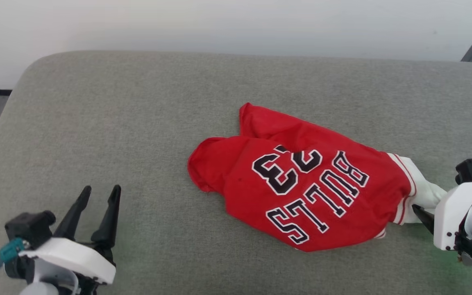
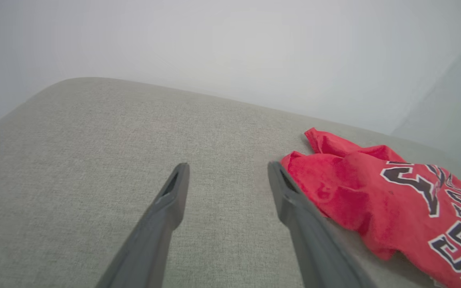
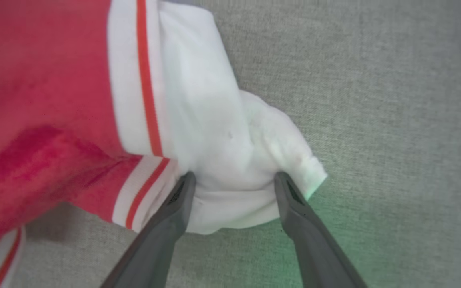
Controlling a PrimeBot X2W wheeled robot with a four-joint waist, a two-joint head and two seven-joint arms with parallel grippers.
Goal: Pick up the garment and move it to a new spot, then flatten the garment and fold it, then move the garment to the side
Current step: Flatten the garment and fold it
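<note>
- The garment (image 1: 301, 184) lies in a loose heap on the grey upholstered surface (image 1: 137, 123), right of its middle. It is rumpled rather than flat.
- Its red body bunches toward the centre of the surface, and a rounded fold sticks out at the far edge.
- The black, white-outlined lettering (image 1: 309, 184) faces up and reads upside down in the head view, with "23" lying beyond "BULLS".
- The white sleeve (image 3: 222, 120) points toward the robot's right. Red-and-white striped trim (image 3: 144, 80) runs where it meets the red cloth.
- The right end effector (image 3: 234, 178) sits at that sleeve end. Its two dark fingers are spread wide — released, not clenched — with the crumpled tip of the sleeve lying between them and touching both fingertips.
- A faint green glow tints the surface just below the right fingers.
- The left end effector (image 1: 100, 189) is over the near left part of the surface, well apart from the garment. Its fingers are parted and nothing is between them.
- In the left wrist view, bare grey upholstery shows between the fingers of the left end effector (image 2: 227, 166). The red edge of the garment (image 2: 374, 192) lies off to one side.
- A pale wall (image 1: 219, 20) rises behind the far edge of the surface.
</note>
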